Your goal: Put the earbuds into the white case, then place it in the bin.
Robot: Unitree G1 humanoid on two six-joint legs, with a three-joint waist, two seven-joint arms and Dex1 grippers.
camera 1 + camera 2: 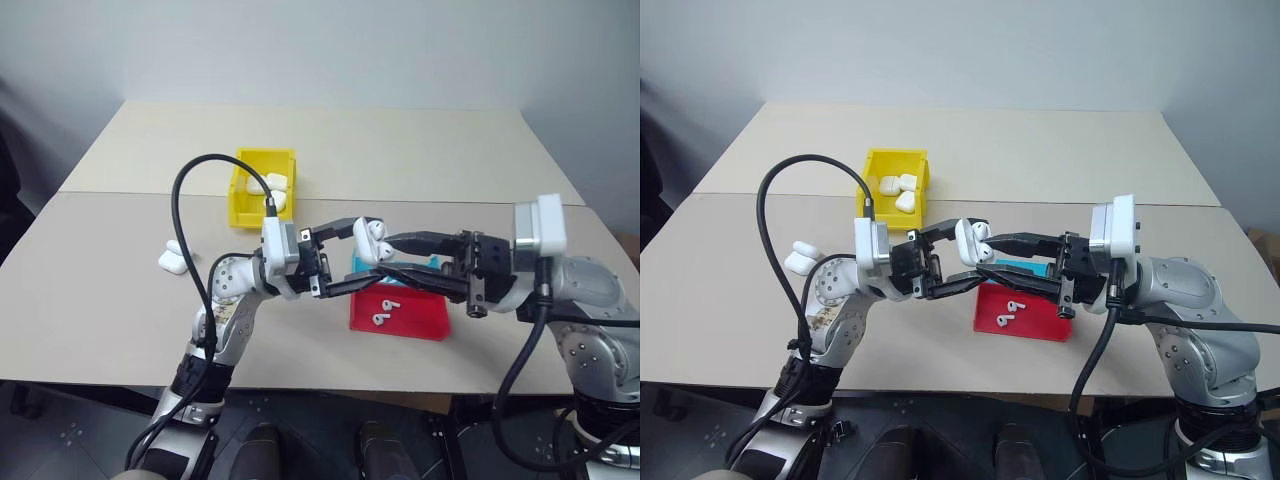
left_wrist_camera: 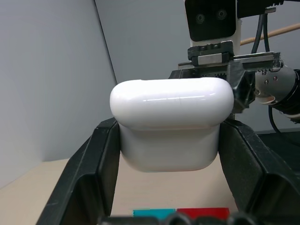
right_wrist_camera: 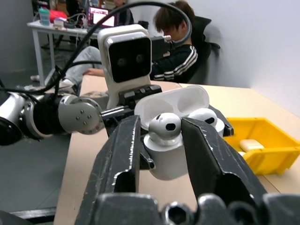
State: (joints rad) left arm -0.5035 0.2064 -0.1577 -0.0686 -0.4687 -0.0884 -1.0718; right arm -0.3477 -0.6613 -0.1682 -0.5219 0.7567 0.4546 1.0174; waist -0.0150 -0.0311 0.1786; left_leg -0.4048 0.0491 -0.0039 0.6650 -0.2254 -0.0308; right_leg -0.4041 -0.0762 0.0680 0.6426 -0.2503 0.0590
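Above the red tray (image 1: 410, 318): case (image 1: 368, 240), lid up, clamped in left tool (image 1: 352, 255); two earbuds (image 3: 165, 124) seated. Right tool (image 1: 392, 258), fingers apart, straddles the near bud. Advice: press buds home, shut lid squarely, then carry to bin (image 1: 262, 187) on tabletop (image 1: 420, 150).

bin (image 1: 894, 187) behind tray (image 1: 1023, 312) | earbuds (image 1: 1008, 307) in tray | cases, perhaps three, in bin
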